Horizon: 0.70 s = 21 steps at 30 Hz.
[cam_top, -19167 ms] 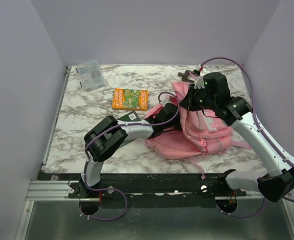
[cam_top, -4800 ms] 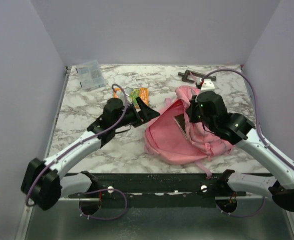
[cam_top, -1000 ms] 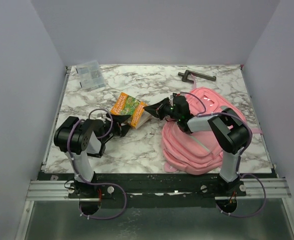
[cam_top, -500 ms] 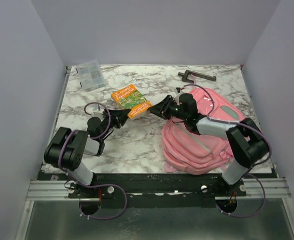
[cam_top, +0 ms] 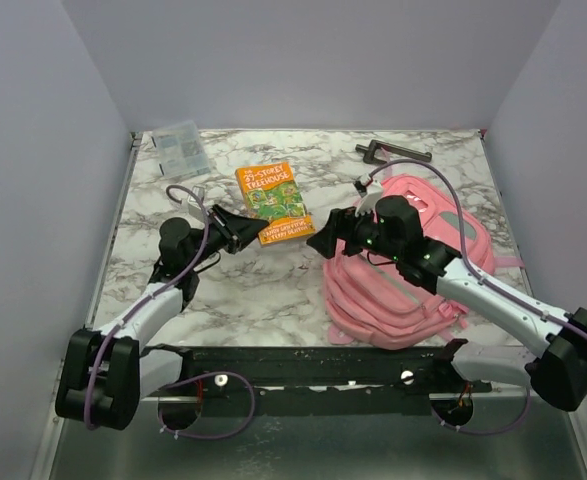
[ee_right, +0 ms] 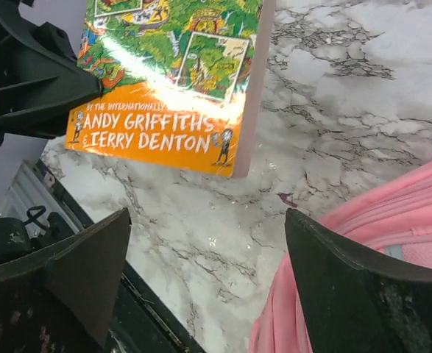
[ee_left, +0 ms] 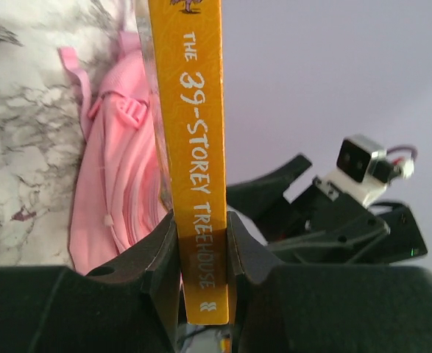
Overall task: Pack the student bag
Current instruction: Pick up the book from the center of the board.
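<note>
Pink student bag (cam_top: 405, 298) lies just beside right claw (cam_top: 321, 234).

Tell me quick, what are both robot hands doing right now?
Left gripper: closed, jaws clamped on the orange book.
Right gripper: open, holding nothing.

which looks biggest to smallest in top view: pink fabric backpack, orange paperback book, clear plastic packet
pink fabric backpack
orange paperback book
clear plastic packet, close: the held book may sit nearer the camera

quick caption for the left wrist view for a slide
Left gripper clamped on the spine of an orange book, pink student bag behind.
</note>
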Available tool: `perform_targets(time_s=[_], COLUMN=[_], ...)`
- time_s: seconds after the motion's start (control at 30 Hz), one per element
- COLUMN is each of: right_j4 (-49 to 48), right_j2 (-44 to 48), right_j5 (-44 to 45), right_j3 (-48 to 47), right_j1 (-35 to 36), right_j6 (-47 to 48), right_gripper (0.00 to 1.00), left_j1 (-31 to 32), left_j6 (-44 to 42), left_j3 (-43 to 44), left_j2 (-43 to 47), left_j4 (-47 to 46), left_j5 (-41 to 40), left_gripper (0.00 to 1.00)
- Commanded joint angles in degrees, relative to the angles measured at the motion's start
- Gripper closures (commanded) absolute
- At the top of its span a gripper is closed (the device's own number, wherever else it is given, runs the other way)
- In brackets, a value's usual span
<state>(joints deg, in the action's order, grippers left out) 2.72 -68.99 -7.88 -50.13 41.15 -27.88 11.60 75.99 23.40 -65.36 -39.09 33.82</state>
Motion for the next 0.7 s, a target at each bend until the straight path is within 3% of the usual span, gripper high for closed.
perform_targets(time_s=[0.0, 0.1, 0.2, 0.27, 0.33, 0.4, 0.5, 0.67], right_j4=[4.97, 5.62, 4.54, -15.33, -39.14, -42.04, -43.00, -57.92], right_j2=[3.68, 4.96, 6.86, 11.05, 14.96, 16.30, 12.08, 1.97], right_j5=[-2.19, -3.38, -4.52, -11.59, -7.07, -0.25, -0.84, 2.19], right_j3=[0.52, -0.04, 1.18, 9.65, 21.36, 23.88, 20.65, 21.00], right_j1=[-0.47, -0.69, -1.29, -0.46, 3.11, 7.27, 10.84, 14.68], right_j6=[0.61, -4.13, -20.59, -33.50, -44.82, -45.05, -43.06, -47.00], right_gripper=[0.10, 0.07, 0.04, 0.00, 0.00, 0.00, 0.00, 0.00], left_j1=[-0.04, -0.08, 0.03, 0.21, 0.36, 0.37, 0.60, 1.09], left_j6=[-9.33, -11.45, -8.62, -4.27, -2.54, 0.34, 5.51, 9.55], left_j3=[5.71, 3.82, 0.74, -1.07, -1.15, -1.55, -2.63, -4.31], left_j2=[5.62, 11.89, 19.43, 22.99, 25.21, 26.33, 26.99, 26.39], left_j4=[2.00, 2.13, 2.26, 2.21, 2.26, 2.35, 1.90, -4.90], left_j5=[15.18, 14.17, 6.19, 1.11, -1.42, -3.65, -6.74, -7.94], left_gripper=[1.00, 1.00, 1.00, 1.00, 1.00, 1.00, 1.00, 1.00])
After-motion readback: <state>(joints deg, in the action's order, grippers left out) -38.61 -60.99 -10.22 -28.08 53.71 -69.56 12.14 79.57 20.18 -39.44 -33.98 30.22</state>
